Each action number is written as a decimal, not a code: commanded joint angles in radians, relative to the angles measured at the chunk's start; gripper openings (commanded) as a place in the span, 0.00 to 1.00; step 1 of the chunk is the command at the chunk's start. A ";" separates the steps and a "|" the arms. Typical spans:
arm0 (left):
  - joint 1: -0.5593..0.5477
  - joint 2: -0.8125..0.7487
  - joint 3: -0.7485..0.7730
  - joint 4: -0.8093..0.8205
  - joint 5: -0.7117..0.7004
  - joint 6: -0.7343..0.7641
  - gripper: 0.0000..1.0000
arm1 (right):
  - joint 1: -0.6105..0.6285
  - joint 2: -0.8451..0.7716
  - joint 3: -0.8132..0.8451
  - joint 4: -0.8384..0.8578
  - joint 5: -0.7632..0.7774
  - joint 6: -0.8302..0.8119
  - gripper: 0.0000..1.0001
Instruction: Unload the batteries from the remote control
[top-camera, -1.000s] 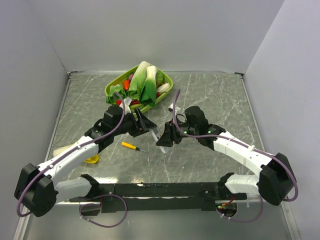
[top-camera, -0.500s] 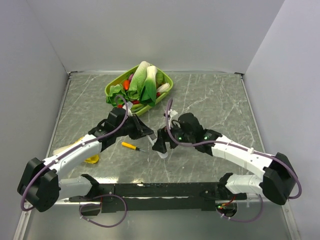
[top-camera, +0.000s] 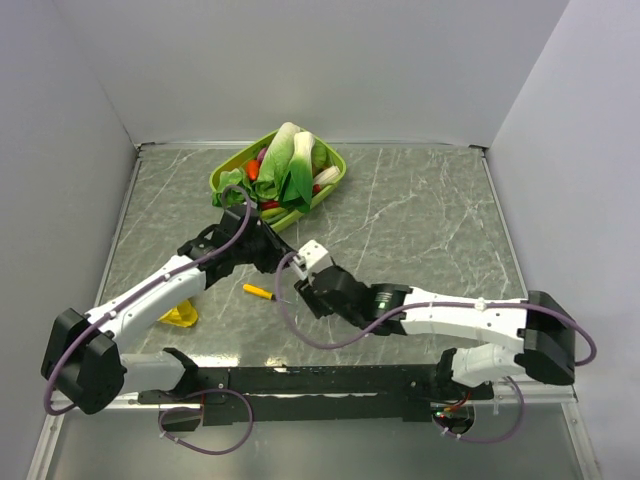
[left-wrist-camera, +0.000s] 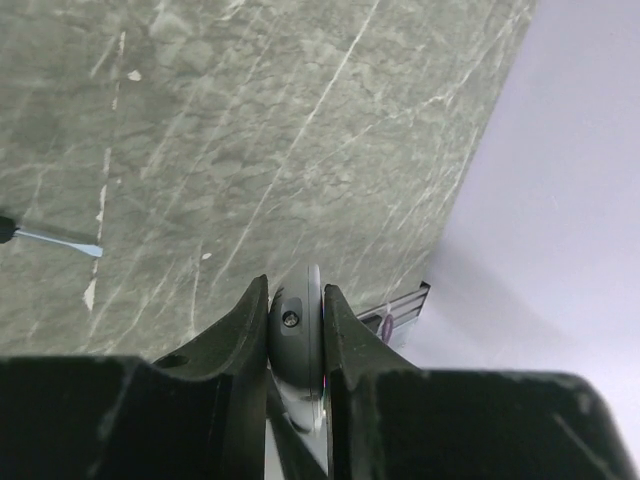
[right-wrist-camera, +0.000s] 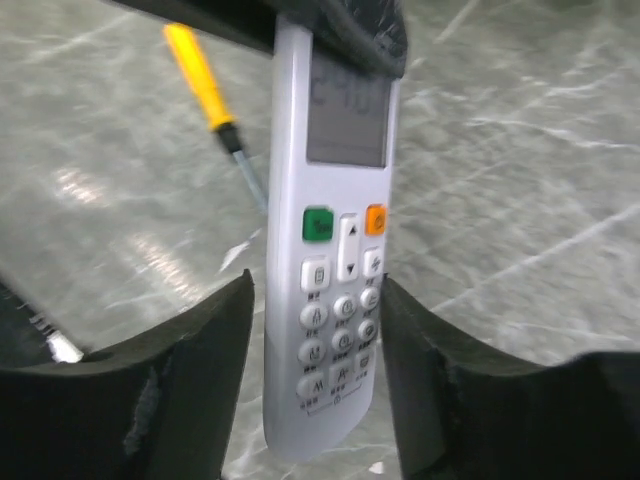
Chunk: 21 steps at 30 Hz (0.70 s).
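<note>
The white remote control (right-wrist-camera: 335, 250) hangs upright above the table, its button face toward the right wrist camera. My left gripper (left-wrist-camera: 297, 290) is shut on its top end, which shows edge-on between the jaws in the left wrist view; the same gripper appears as a dark shape (right-wrist-camera: 340, 25) at the top of the right wrist view. My right gripper (right-wrist-camera: 315, 283) stands astride the remote's lower end, with the right finger at its edge and a narrow gap on the left. From above, the two grippers meet at mid-table (top-camera: 295, 270). The batteries are out of view.
A yellow-handled screwdriver (top-camera: 258, 291) lies on the marble table just left of the grippers, also seen as the screwdriver (right-wrist-camera: 200, 85) behind the remote. A green basket (top-camera: 225, 178) of vegetables stands at the back. A yellow object (top-camera: 183, 318) lies under the left forearm.
The right arm has swung low and to the left, bringing its gripper under the left one. The left gripper has drawn back slightly to the left.
</note>
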 joint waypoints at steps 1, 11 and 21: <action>-0.003 -0.029 0.010 0.037 0.010 -0.010 0.01 | 0.047 0.079 0.123 -0.073 0.212 -0.024 0.45; 0.000 -0.081 0.103 -0.057 -0.025 0.213 0.65 | -0.028 0.012 0.074 0.005 -0.031 0.091 0.00; 0.008 -0.231 0.076 -0.010 -0.019 0.402 0.79 | -0.324 -0.299 -0.214 0.306 -0.501 0.355 0.00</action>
